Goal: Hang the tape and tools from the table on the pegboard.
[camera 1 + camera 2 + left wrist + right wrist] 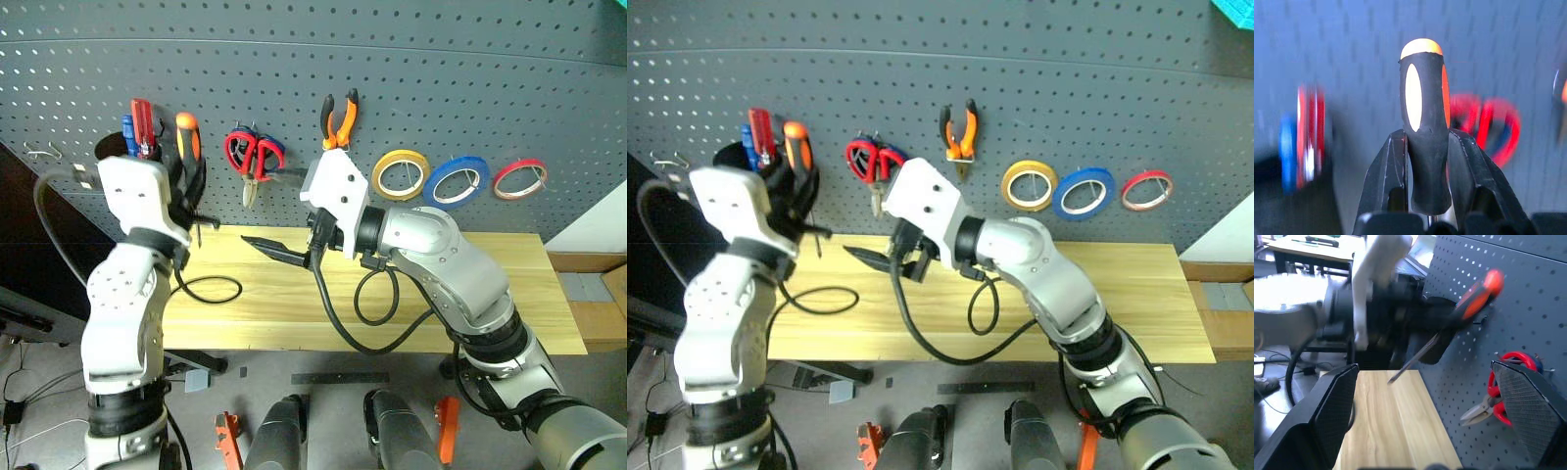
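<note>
Left gripper [1425,196] pinching screwdriver [188,137] handle, raised near pegboard [392,59]. Right gripper [1425,431] spread wide, empty. Could miss hook: shaft hanging loose, handle slipping.

Head views down over pegboard [411,78]

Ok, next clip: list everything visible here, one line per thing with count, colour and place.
pegboard: one, dark grey, behind the table
table: one, pale wood, below the pegboard
screwdriver: one, orange and black, in the left gripper
pliers: one, orange and black, hung on the pegboard
scissors: red and blue handles, hung left of the pliers
tape rolls: yellow, blue, red, hung in a row
left gripper: shut on the screwdriver
right gripper: open, holding nothing
</note>
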You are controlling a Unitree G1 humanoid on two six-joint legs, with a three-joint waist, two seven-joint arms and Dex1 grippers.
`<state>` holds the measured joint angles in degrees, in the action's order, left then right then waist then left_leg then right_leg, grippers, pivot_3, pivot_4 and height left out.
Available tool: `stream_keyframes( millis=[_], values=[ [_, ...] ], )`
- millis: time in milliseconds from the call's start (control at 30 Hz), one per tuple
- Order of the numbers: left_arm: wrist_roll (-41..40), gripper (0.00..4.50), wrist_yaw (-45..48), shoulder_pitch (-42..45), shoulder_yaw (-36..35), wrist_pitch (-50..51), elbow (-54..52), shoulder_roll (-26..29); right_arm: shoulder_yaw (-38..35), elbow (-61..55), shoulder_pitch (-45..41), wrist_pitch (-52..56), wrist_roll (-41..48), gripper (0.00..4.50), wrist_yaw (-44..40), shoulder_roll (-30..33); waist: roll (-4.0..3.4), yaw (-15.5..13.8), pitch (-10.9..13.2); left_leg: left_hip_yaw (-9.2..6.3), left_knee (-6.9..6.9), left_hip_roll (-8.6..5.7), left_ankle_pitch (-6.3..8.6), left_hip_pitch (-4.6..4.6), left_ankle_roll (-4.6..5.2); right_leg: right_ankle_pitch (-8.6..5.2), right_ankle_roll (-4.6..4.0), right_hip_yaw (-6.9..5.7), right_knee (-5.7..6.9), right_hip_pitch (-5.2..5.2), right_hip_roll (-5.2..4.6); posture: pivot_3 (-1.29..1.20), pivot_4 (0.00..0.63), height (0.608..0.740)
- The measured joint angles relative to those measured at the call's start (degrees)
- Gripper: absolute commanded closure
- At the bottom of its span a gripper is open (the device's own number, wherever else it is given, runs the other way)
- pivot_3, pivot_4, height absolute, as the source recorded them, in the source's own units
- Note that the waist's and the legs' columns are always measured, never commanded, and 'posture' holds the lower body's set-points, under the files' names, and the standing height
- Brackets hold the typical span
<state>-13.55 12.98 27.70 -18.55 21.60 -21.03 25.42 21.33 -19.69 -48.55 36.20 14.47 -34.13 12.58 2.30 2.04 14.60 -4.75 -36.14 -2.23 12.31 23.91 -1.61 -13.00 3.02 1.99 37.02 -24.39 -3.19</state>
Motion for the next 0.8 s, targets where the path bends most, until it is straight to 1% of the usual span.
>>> stream_keyframes(
  millis=[133,233,300,433,567,733,800],
  values=[
    [-1.39,3.74,0.07,11.83,-3.87,-4.19,8.09,4.15,-1.31,3.37,-2.34,-1.85,-0.36,0.00,0.58,-1.89,0.02,0.06,-0.04,0.01,0.05,0.00,-0.08,-0.02,-0.14,0.03,-0.05,-0.04,0.04,-0.03,0.04,-0.02,0.161,0.740],
    [-1.67,3.74,0.85,17.79,-5.39,-8.75,18.20,7.27,-2.23,6.69,-4.25,-3.48,-1.72,0.00,1.88,-3.18,0.03,0.04,-0.09,0.08,0.06,-0.04,-0.17,-0.01,-0.30,0.05,-0.07,-0.05,0.03,-0.05,0.04,-0.02,0.154,0.740],
    [-1.50,3.74,1.57,19.20,-5.91,-12.07,23.14,8.41,-2.76,8.02,-4.75,-4.52,-2.23,0.00,2.22,-3.68,0.09,-0.02,-0.14,0.07,0.06,-0.02,-0.19,0.01,-0.33,0.05,-0.08,-0.04,0.01,-0.05,0.03,-0.02,0.154,0.740],
    [-0.29,3.74,2.20,21.02,-5.84,-19.28,33.80,8.70,-3.33,10.39,-5.00,-5.62,-3.16,0.00,3.00,-4.62,0.16,-0.14,-0.18,0.09,0.05,-0.02,-0.20,0.06,-0.35,0.06,-0.08,-0.06,0.02,-0.09,0.02,-0.04,0.152,0.740],
    [1.45,3.74,2.16,22.46,-5.36,-26.87,44.34,8.72,-3.38,11.09,-5.70,-5.99,-3.98,0.00,3.12,-5.17,0.17,-0.11,-0.19,0.12,0.05,-0.03,-0.20,0.07,-0.35,0.07,-0.09,-0.04,0.10,-0.16,0.02,-0.04,0.154,0.740],
    [3.80,3.74,1.31,23.45,-3.64,-35.56,55.03,7.97,-3.93,11.09,-6.11,-6.31,-4.22,0.00,3.00,-5.51,0.24,-0.01,-0.23,0.13,0.02,-0.02,-0.20,0.14,-0.34,0.10,-0.12,-0.03,0.15,-0.25,0.02,-0.06,0.155,0.740],
    [4.50,3.00,0.66,23.85,-3.08,-37.03,56.98,7.87,-3.93,11.09,-6.11,-6.31,-4.23,0.00,2.91,-5.45,0.25,0.08,-0.24,0.13,0.00,-0.02,-0.20,0.22,-0.34,0.10,-0.13,-0.02,0.18,-0.35,0.02,-0.07,0.159,0.740]
  ],
)
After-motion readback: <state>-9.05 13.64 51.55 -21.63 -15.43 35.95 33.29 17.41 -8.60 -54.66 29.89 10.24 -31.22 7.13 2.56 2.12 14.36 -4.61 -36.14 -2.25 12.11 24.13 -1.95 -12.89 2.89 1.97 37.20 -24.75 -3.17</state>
